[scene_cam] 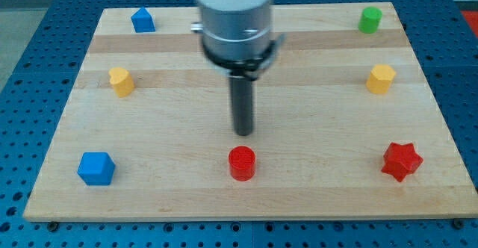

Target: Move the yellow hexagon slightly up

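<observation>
No jaws on this rig, so nothing open, shut or held: the arm ends in a straight dark rod, and my tip [243, 132] sits near the worktop's middle, just above the red cylinder [242, 163] in the view, with a small gap, not touching. The yellow hexagon [380, 78] is well off to the view's right of my tip, near the worktop's right edge, about mid-height. It stands upright on a flat base; its outline is near-regular, so no clear long axis, and I can't tell a pointing direction beyond one corner facing roughly the view's top. Green cylinder [369, 19] is above it in the top-right corner, red star [402, 160] below it at bottom right, both well apart from it. On the view's left: a second yellow block [121, 81], shape hard to make out, mid-height; a blue triangular block [143, 19] at top left; a blue cube [96, 168] at bottom left. Wooden worktop [314, 113] rests on a blue perforated base [30, 24].
</observation>
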`<state>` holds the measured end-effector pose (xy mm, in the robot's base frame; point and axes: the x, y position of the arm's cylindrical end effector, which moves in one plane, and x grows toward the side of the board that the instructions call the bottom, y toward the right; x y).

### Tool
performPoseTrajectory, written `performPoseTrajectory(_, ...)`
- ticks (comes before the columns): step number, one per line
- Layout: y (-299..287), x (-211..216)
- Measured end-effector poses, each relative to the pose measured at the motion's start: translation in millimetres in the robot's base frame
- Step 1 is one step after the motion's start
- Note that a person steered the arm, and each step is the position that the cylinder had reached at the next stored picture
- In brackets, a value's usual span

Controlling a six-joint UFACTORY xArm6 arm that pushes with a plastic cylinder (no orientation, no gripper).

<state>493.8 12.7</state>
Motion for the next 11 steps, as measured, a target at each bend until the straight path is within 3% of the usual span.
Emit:
performPoseTrajectory(3,162,0)
performPoseTrajectory(5,172,-42)
performPoseTrajectory(7,223,-65)
performPoseTrajectory(11,209,-142)
